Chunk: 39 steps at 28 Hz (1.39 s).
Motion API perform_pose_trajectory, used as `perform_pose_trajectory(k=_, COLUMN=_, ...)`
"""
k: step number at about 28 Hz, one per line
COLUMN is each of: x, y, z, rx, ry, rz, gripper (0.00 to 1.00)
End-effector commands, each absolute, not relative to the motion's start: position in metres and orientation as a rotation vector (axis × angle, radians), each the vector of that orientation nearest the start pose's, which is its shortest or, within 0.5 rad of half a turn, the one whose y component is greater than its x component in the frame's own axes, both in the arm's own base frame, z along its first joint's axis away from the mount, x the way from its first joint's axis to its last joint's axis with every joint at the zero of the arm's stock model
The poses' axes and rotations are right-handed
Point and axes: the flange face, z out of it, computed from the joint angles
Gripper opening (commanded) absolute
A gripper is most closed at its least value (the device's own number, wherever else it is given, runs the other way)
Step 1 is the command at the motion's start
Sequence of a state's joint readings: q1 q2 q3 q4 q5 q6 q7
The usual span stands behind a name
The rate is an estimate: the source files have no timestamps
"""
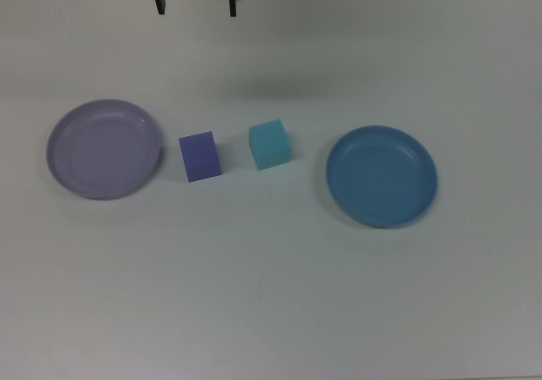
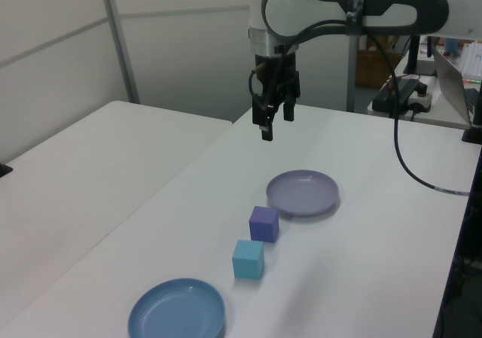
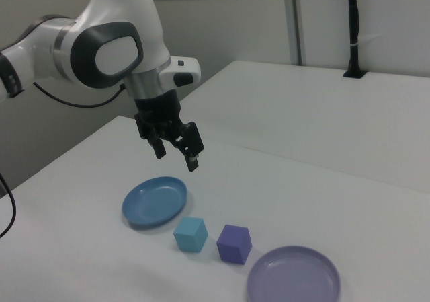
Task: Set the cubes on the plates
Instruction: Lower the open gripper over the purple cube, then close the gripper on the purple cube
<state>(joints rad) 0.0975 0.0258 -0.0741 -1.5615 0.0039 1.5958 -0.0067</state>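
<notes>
Two cubes sit side by side on the white table between two plates. The violet-purple cube [image 1: 200, 156] lies nearer the pale lavender plate [image 1: 103, 148]. The teal cube [image 1: 270, 144] lies nearer the blue plate [image 1: 382, 176]. Both plates hold nothing. My gripper [image 1: 196, 11] hangs open and empty at the top view's upper edge, well above the table and behind the cubes. In the left view the gripper [image 2: 276, 123] is high over the table nearer the camera than the lavender plate [image 2: 303, 192]. In the right view the gripper [image 3: 177, 159] hovers above the blue plate [image 3: 155, 200].
A second white table [image 2: 90, 165] adjoins on the left view's left, separated by a seam. A desk with a laptop [image 2: 456, 71] and cables stands at the left view's far right. A black post [image 3: 354, 26] rises on the far table in the right view.
</notes>
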Motion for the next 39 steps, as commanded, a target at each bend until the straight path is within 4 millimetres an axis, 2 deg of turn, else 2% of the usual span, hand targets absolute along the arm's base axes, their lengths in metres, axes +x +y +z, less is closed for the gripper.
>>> perform_pose_trajectory(k=1, x=0.587, y=0.016, z=0.58, rx=-3.124, ry=-0.021, rz=0.004, gripper=1.0)
perform_pose_trajectory(k=4, x=0.596, y=0.014, z=0.572, rx=-3.127, ry=-0.023, rz=-0.029, gripper=1.0)
perform_pose_trajectory(k=10, x=0.62, y=0.004, z=0.533, rx=-3.139, ry=-0.05, rz=-0.032, gripper=1.0)
perform_pose_trajectory(k=15, x=0.635, y=-0.017, z=0.491, rx=-3.142, ry=-0.17, rz=-0.049, gripper=1.0)
perform_pose_trajectory(k=17, x=0.637, y=-0.026, z=0.465, rx=-3.143, ry=-0.241, rz=-0.069, gripper=1.0)
perform_pose_trajectory(k=19, x=0.634, y=-0.028, z=0.438, rx=-3.142, ry=-0.282, rz=-0.11, gripper=1.0)
perform_pose_trajectory(k=23, x=0.633, y=-0.028, z=0.406, rx=-3.147, ry=-0.294, rz=-0.146, gripper=1.0)
perform_pose_trajectory(k=39, x=0.637, y=-0.012, z=0.363, rx=-3.148, ry=-0.36, rz=-0.049, gripper=1.0)
